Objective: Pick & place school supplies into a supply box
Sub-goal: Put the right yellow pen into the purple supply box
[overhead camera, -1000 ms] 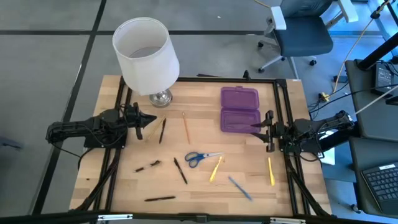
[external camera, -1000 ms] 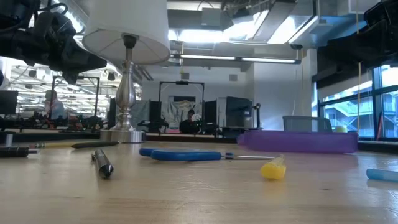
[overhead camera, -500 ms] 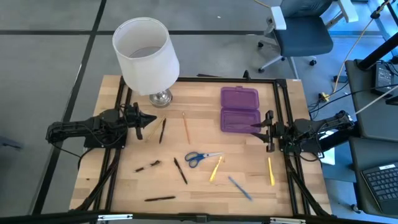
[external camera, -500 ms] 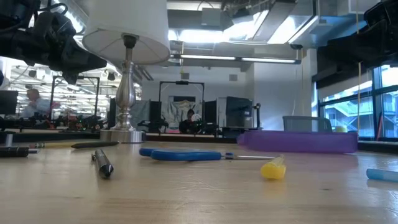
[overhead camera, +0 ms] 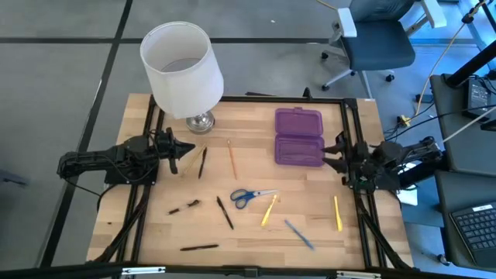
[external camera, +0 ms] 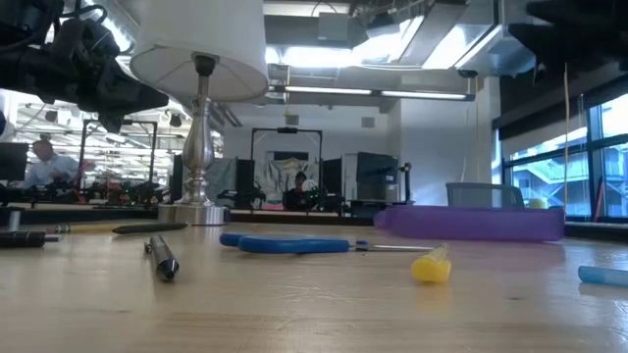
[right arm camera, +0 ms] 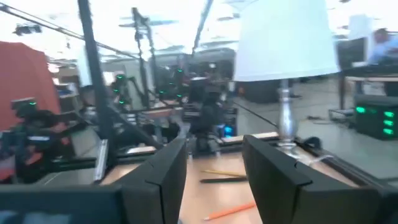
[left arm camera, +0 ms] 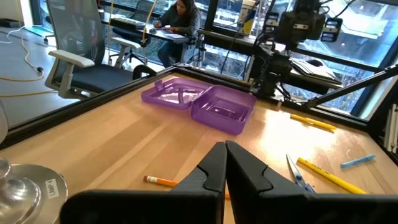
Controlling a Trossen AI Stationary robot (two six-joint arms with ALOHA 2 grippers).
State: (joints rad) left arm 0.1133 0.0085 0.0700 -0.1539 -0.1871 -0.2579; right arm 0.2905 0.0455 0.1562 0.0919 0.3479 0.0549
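- The supply box is found lying open near the table's far right corner, empty; supplies lie scattered mid-table.
- Right tool, parted and empty, raised well above the box's level: clear of it.
- Left tool, clenched on nothing, near the lamp: toppling is risked.

A grey floor crossed by dark seams is spreading around the wooden table, which is sitting inside a black frame. A grey office chair on a star base is standing beyond the table's far right corner, and a dark keyboard is lying on a desk to the right. Across the room, long ceiling lights are glowing over rows of equipment, and tall windows are letting daylight in at the right. A person is sitting bent over a desk by the windows.
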